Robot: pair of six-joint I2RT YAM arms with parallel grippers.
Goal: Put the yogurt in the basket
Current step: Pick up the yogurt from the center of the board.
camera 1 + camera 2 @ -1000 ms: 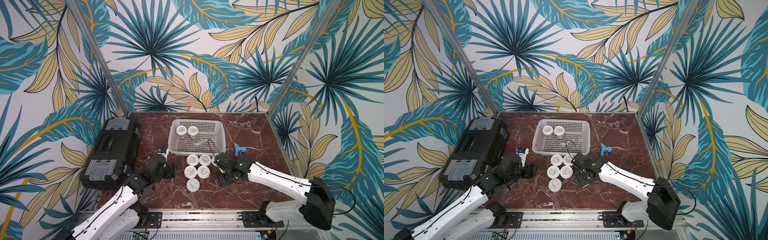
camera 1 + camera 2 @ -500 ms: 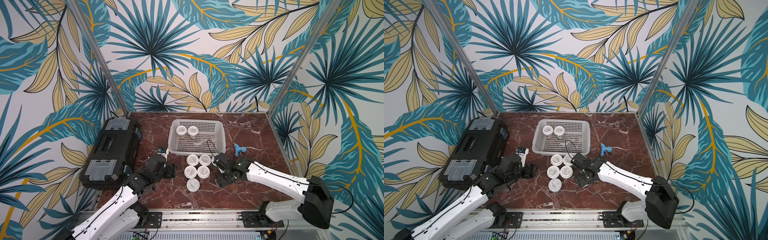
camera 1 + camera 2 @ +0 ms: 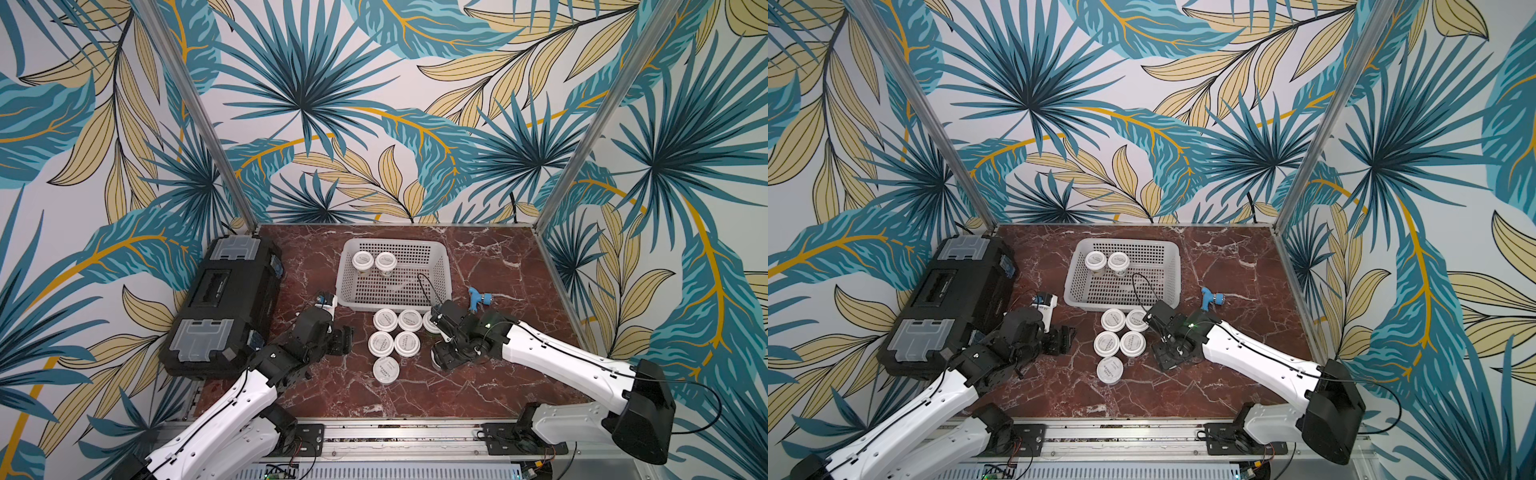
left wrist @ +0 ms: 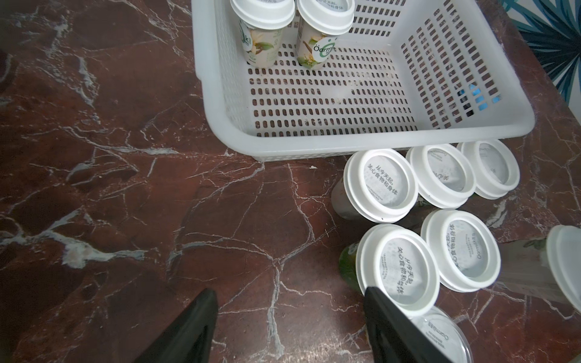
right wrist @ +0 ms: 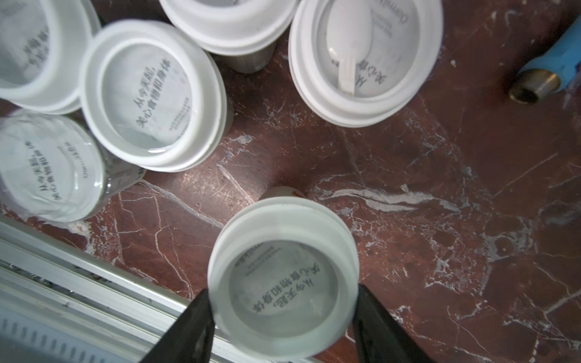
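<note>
Right wrist view: the right fingers (image 5: 188, 330) have just closed in and now squeeze the round yogurt jar (image 5: 283, 276) between them by its smooth white lid, ready for the holey white basket (image 4: 314, 147). The left fingers (image 4: 195, 323) stay wide open, empty, over the shiny marble desk (image 4: 125, 188)

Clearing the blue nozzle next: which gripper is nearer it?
Right. The right gripper, clasping a yogurt, is in front of the blue nozzle; the left gripper lies left of the yogurt cluster.
</note>
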